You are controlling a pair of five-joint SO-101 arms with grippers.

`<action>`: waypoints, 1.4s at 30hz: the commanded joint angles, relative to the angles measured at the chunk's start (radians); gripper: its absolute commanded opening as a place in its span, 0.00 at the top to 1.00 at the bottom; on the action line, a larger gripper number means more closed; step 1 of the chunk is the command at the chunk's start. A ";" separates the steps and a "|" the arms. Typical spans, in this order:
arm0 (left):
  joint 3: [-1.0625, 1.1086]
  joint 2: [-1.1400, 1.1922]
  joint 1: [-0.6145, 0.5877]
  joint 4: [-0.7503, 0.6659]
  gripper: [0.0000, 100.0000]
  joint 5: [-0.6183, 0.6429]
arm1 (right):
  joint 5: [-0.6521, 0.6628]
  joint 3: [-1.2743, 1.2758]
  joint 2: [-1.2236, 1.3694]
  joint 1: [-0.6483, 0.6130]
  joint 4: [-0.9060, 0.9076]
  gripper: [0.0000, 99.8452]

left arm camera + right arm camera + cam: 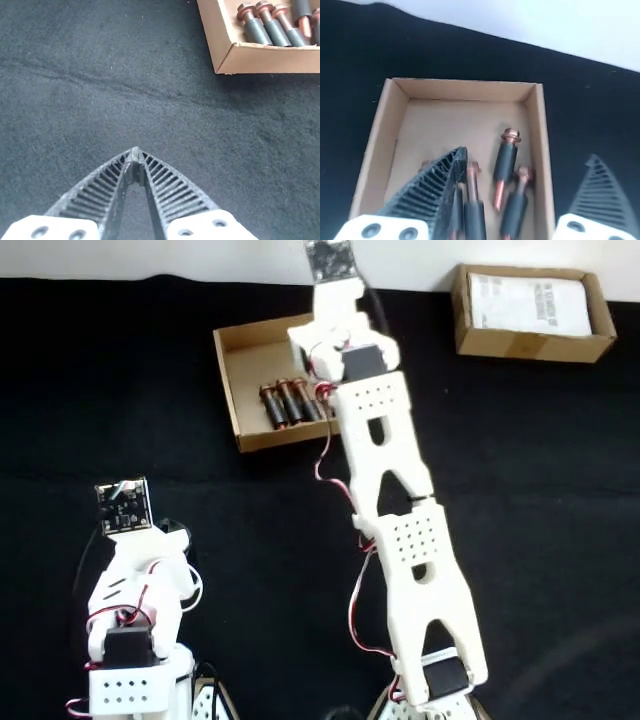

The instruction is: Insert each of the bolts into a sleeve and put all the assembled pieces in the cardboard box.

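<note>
The left hand is pinched shut, holding nothing, over the surface. The box holds bolts in sleeves, lying side by side. The right hand hangs open above it. A second box, far right, holds paper.

I have the cardboard box far across the table, with the assembled pieces, four or perhaps five, lying inside. My right gripper hangs above it; my left gripper sits nearer, left of it. Another box lies far right.
</note>
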 commanded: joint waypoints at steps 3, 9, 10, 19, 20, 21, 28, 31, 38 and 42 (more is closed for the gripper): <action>0.018 -0.036 -0.004 0.000 0.98 -0.002 | 0.012 -0.236 -0.197 0.050 0.202 0.65; 0.018 -0.036 -0.004 0.000 0.98 -0.002 | 0.012 -0.226 -0.394 0.077 0.354 0.65; 0.018 -0.036 -0.004 0.000 0.98 -0.002 | 0.012 -0.226 -0.427 0.077 0.386 0.65; 0.018 -0.033 -0.004 0.000 0.98 -0.002 | 0.012 -0.188 -0.722 0.116 0.466 0.65; 0.018 -0.025 -0.004 0.000 0.98 -0.002 | 0.012 -0.165 -0.759 0.116 0.466 0.65; 0.018 -0.018 -0.004 -0.003 0.98 -0.002 | 0.012 -0.137 -0.800 0.116 0.466 0.65; 0.024 0.079 -0.005 -0.104 0.98 -0.002 | 0.012 0.252 -1.161 0.113 0.466 0.65; 0.025 0.114 -0.005 -0.137 0.98 -0.002 | 0.012 0.446 -1.319 0.113 0.464 0.65; 0.025 0.125 -0.005 -0.143 0.98 -0.002 | 0.011 0.860 -1.673 0.116 0.464 0.65; 0.025 0.130 -0.005 -0.144 0.98 -0.002 | 0.011 1.109 -1.888 0.116 0.464 0.65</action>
